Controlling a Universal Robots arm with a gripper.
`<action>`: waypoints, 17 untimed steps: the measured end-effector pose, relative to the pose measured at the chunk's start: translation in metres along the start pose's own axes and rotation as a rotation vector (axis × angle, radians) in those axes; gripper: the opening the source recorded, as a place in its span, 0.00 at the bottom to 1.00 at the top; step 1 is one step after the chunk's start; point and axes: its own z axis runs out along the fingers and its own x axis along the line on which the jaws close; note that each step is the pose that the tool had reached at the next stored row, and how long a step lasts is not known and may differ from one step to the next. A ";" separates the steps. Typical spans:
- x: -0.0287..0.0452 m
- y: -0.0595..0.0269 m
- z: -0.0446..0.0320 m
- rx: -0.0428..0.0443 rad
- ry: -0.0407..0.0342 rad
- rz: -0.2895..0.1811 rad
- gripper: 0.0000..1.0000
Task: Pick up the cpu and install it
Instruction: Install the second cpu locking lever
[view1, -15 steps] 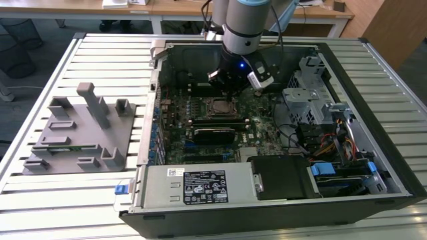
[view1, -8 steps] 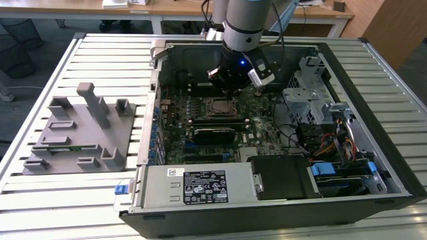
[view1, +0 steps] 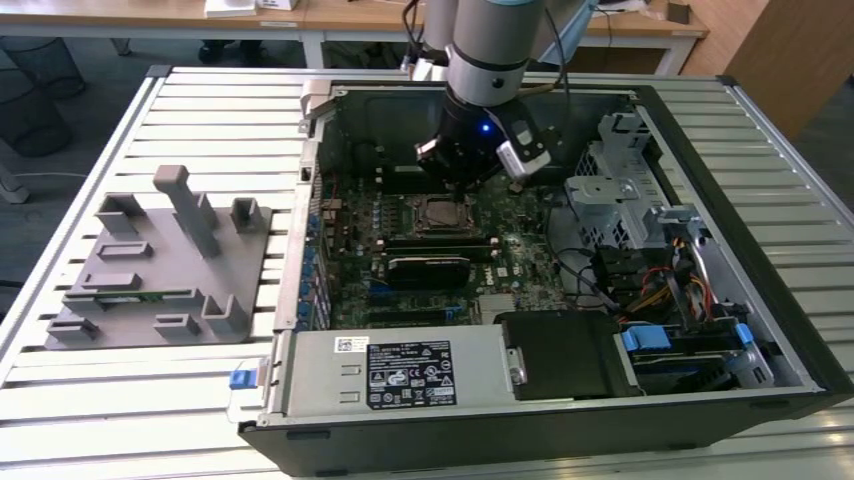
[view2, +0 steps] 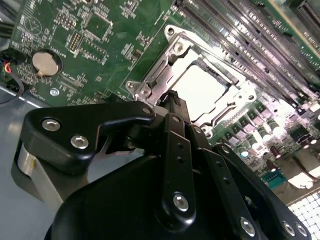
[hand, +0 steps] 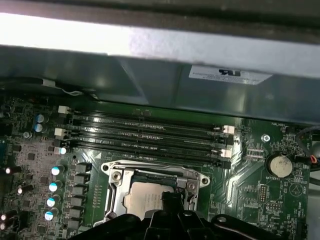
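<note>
The cpu (view2: 202, 90) already lies in the socket frame (view2: 165, 75) on the motherboard (view1: 441, 260), inside the open computer case (view1: 747, 330) on the slatted desk (view1: 134, 420). The hand (view2: 175, 97) hovers just over the chip's edge, fingertips pinched together and grasping nothing, as far as I can tell. If the chip sits slightly askew, any downward nudge could bend socket contacts or tilt it.

A big open computer case (view1: 747, 300) lies on a white table (view1: 200, 100), with a green board (view1: 514, 230) inside, and a grey block tray (view1: 147, 270) sits just beside it.
</note>
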 end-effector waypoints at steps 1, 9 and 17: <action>0.0001 -0.0012 -0.0001 0.0000 0.0000 0.000 0.11; 0.0008 -0.0076 -0.0005 0.0000 0.0000 0.000 0.11; 0.0012 -0.0110 -0.0020 0.0001 0.0001 0.000 0.11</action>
